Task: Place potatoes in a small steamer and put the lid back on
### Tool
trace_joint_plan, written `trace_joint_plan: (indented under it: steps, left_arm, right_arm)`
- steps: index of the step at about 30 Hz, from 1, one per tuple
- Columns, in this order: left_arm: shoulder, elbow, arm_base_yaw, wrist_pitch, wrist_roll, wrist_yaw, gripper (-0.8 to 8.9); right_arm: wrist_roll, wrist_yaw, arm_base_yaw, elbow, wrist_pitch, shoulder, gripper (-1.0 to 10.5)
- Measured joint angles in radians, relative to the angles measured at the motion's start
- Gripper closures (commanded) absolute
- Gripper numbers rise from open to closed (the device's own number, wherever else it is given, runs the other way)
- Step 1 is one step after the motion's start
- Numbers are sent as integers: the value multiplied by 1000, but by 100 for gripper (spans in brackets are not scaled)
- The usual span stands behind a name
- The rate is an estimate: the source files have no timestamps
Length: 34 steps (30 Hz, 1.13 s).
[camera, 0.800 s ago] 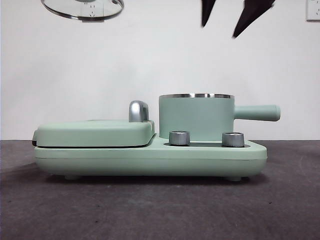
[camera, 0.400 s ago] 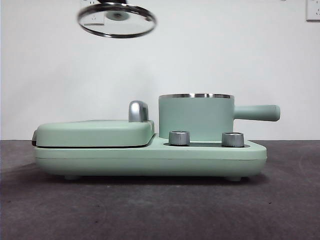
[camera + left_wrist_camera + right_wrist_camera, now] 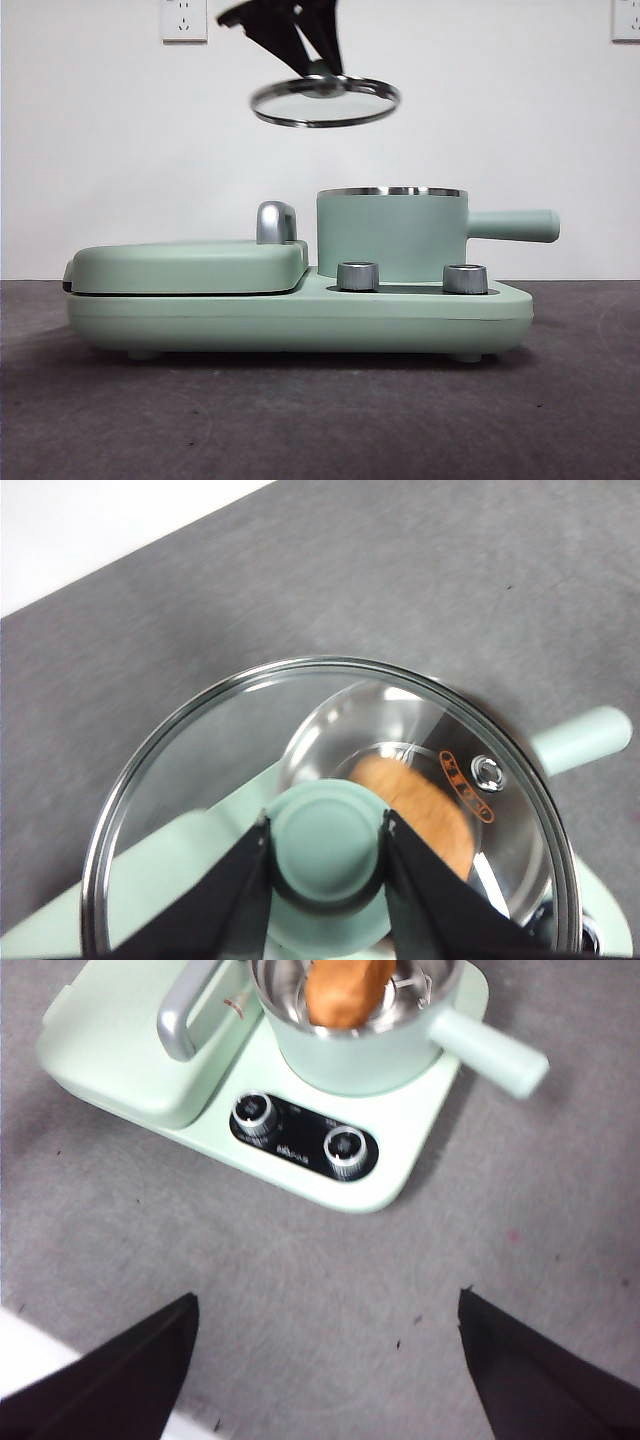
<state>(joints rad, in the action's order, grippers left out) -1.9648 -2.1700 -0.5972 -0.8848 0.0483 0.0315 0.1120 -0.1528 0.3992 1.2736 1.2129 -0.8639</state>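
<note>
My left gripper (image 3: 318, 72) is shut on the mint-green knob (image 3: 328, 842) of the glass lid (image 3: 325, 102) and holds it in the air, above and a little left of the small steamer (image 3: 392, 235). Through the glass in the left wrist view I see the orange-brown potato (image 3: 425, 810) lying inside the steamer. The right wrist view also shows the potato (image 3: 345, 990) in the steamer (image 3: 360, 1045), whose straight handle (image 3: 490, 1052) sticks out sideways. My right gripper (image 3: 325, 1360) is open, high over the table in front of the appliance, and does not show in the front view.
The steamer stands on a mint-green appliance base (image 3: 300, 315) with two metal dials (image 3: 359, 276) on its front. A flat hinged grill plate (image 3: 190, 265) with a chrome handle (image 3: 277, 222) fills the left half. Grey table surface (image 3: 300, 1280) lies all around.
The lid has travelled right and down from the top left corner toward the steamer, and the left gripper holding it has come into the front view. The right gripper's tips have left the top.
</note>
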Motion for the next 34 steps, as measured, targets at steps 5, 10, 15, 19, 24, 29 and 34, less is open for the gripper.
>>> trace_joint_plan:
  steps: [5, 10, 15, 19, 24, 29, 34]
  left_arm:
    - [-53, 0, -31, 56, 2, 0, 805]
    - [-141, 0, -56, 90, 12, 0, 804]
    - [-159, 0, -60, 112, 16, 0, 805]
    - [-162, 0, -64, 125, 19, 0, 804]
    - [-164, 0, -87, 126, 31, 25, 804]
    - [-178, 0, -93, 126, 39, 25, 804]
    - [-183, 0, -92, 126, 42, 17, 804]
  right_arm:
    - [40, -2, 0, -146, -47, 174, 532]
    - [60, -3, 0, -201, -55, 263, 532]
    - [61, -3, 0, -201, -56, 277, 532]
    - [61, -3, 0, -201, -56, 277, 532]
    - [77, -3, 0, -201, -57, 277, 532]
    - [82, -4, 0, -201, -57, 277, 532]
    - [89, -3, 0, -201, -57, 277, 532]
